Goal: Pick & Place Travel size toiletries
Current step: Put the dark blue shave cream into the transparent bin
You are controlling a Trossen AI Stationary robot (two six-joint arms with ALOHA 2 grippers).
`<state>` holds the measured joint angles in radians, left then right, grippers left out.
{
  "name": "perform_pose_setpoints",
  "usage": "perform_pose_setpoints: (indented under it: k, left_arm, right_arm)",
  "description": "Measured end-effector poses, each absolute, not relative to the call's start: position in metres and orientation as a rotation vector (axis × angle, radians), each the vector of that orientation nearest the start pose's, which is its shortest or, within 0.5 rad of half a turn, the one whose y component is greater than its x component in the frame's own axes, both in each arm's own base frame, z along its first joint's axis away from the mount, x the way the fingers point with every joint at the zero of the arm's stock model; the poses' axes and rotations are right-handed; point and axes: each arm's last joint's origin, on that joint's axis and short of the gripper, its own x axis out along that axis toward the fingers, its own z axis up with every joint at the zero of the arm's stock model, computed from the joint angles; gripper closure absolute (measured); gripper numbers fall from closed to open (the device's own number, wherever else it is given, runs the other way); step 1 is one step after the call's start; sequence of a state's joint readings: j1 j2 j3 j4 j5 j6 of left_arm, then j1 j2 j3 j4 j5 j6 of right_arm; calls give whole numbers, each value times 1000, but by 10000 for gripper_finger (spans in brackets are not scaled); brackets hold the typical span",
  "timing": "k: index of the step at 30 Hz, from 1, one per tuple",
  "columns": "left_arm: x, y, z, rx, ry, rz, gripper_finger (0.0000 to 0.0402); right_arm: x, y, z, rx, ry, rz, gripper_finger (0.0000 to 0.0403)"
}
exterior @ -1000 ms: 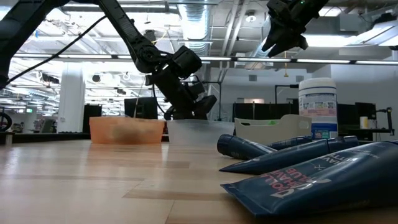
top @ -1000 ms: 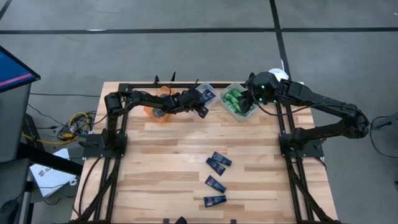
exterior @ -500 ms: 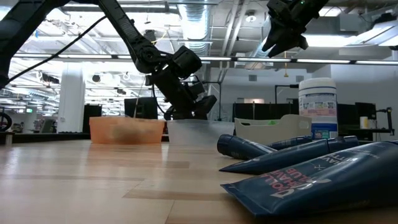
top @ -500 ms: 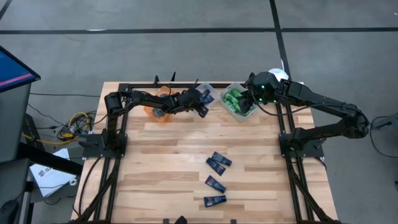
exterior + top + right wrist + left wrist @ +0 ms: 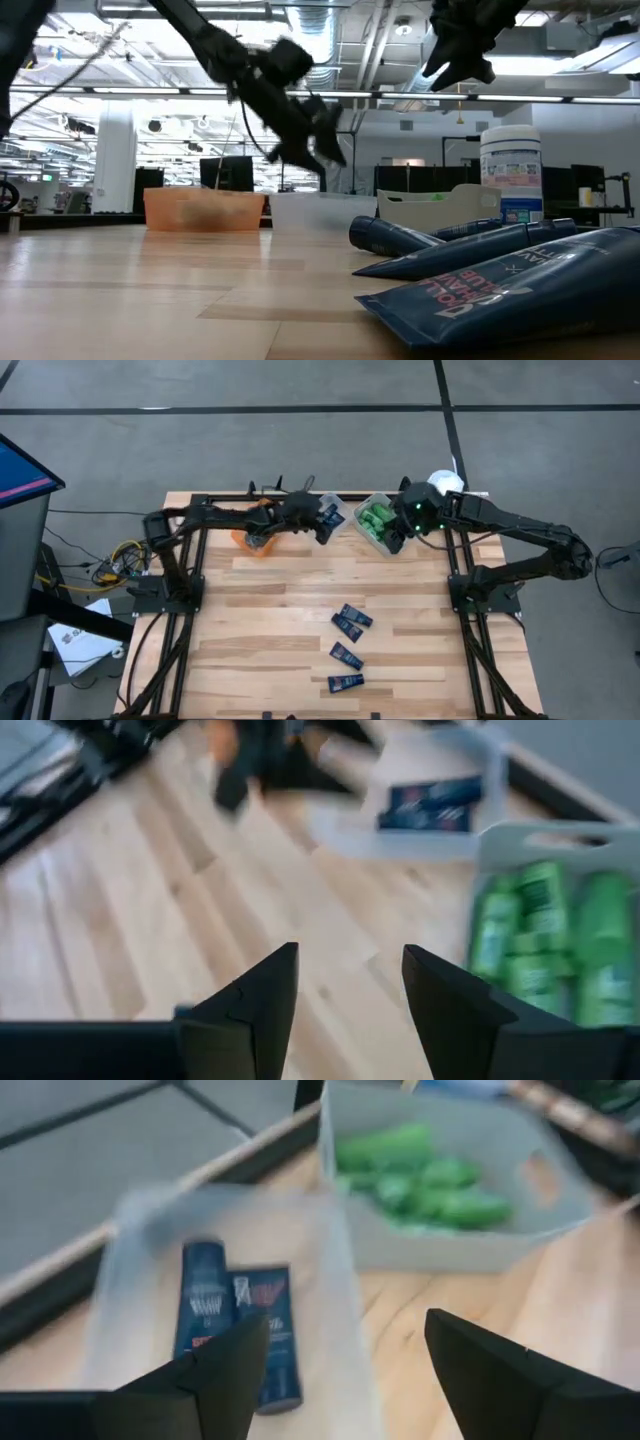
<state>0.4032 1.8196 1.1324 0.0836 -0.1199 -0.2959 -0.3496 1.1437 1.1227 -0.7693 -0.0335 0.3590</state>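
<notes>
Clear plastic bin (image 5: 340, 1330) at the worktop's (image 5: 280, 630) far edge holds two flat navy tubes (image 5: 232, 1330). Beside it, an opaque pale bin (image 5: 470, 1245) holds glossy green bottles (image 5: 420, 1185). Four more navy tubes (image 5: 347, 648) lie loose on pale wood. Left tool (image 5: 340, 1370) gapes wide and empty above the clear bin; right tool (image 5: 350, 995) is parted, empty, near the green bottles.

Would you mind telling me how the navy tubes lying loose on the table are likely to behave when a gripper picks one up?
The navy tubes lie flat, so they probably won't roll. They look soft-walled in the low view, so likely squashy under the fingers. Their glossy skin may be slippery.
</notes>
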Motion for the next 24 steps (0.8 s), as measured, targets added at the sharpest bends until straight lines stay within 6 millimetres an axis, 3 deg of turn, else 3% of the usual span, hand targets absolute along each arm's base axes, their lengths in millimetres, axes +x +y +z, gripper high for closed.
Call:
perform_pose_setpoints:
  k: [7, 13, 19, 24]
  left_arm:
    - [319, 125, 291, -237, 383, 515, 144]
    - [260, 95, 359, -134, 261, 481, 144]
    - [196, 72, 401, -92, 152, 470, 144]
    - [152, 57, 417, -85, 92, 471, 148]
  right_arm:
    - [242, -35, 309, 457, 858, -286, 224]
    - [274, 15, 271, 418, 1046, -177, 219]
    - [293, 57, 227, 413, 1220, -166, 177]
    - [303, 68, 199, 447, 1308, -230, 134]
